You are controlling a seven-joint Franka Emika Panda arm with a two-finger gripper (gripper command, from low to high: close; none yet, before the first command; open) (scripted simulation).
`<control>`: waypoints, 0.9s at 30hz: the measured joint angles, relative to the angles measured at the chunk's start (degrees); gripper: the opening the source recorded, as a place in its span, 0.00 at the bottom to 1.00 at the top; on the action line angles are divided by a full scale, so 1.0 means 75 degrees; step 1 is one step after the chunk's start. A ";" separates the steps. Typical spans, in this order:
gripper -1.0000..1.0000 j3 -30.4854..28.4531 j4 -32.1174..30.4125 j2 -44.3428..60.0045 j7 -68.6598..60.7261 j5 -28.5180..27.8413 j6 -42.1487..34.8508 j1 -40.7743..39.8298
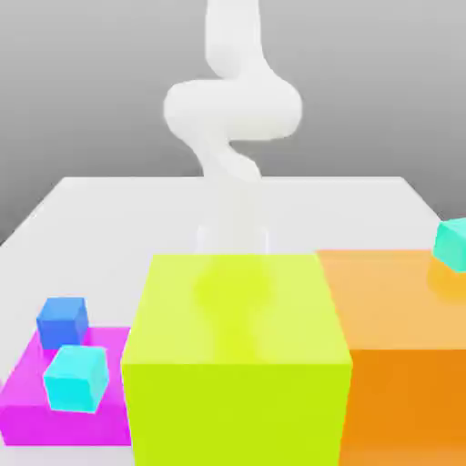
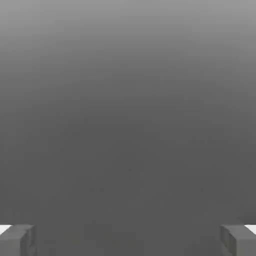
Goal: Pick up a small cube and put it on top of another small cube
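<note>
A small blue cube point(image 1: 62, 320) and a small cyan cube point(image 1: 75, 378) rest on a flat magenta slab point(image 1: 23, 400) at the exterior view's left, close together, the cyan one nearer the camera. A third small cube, teal point(image 1: 451, 243), sits on the orange block at the exterior view's right edge. The white arm point(image 1: 232, 109) comes down behind the yellow-green block, away from all three cubes. In the hand view my gripper point(image 2: 128, 240) is open, its two grey fingertips point(image 2: 17, 240) far apart with nothing between them and plain grey beyond.
A large yellow-green block point(image 1: 237, 355) stands front and centre, with the arm's lower end behind it. A large orange block point(image 1: 400, 364) adjoins it on the exterior view's right. The white table point(image 1: 109, 209) stretches behind them.
</note>
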 joint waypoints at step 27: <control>0.50 -0.1264 0.0284 0.7541 0.2788 0.0606 0.2152 -0.3180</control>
